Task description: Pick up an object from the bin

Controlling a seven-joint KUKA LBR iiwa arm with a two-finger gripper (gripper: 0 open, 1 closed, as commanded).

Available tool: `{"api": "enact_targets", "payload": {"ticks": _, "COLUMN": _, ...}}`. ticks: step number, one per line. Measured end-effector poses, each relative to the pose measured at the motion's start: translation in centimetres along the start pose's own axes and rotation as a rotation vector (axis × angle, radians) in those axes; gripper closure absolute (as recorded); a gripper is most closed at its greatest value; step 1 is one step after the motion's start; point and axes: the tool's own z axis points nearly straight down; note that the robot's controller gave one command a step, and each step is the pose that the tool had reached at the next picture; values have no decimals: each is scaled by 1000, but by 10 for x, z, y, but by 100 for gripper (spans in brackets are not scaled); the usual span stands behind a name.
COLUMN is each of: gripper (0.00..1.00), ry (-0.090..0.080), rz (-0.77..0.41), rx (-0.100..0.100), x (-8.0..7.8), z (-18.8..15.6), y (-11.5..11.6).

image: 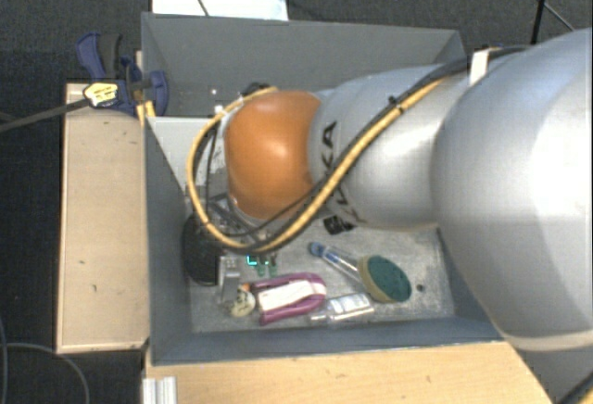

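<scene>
My gripper (232, 274) is down at the near left of the bin floor, under the arm's orange dome. A black rounded thing (196, 250) lies right beside it on the left. Just below it sits a small beige piece (243, 302), touching the left end of a pink and purple packet with a white label (289, 295). The frame does not show anything held in the gripper.
Right of the packet lie a clear little tube (345, 306), a slim tube with a blue cap (332, 258) and a round green disc (386, 278). The arm covers the bin's middle and right. The bin's left wall stands close to the black thing.
</scene>
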Motion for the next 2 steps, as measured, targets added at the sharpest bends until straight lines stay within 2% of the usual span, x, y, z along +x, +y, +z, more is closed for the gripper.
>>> {"api": "enact_targets", "payload": {"ticks": 1, "gripper": 0, "ry": -14, "rz": 122, "rx": -1, "x": -18, "z": 65, "y": -15}}
{"api": "enact_targets", "payload": {"ticks": 2, "gripper": 100, "ry": -10, "rz": 124, "rx": -3, "x": -16, "z": 64, "y": -14}}
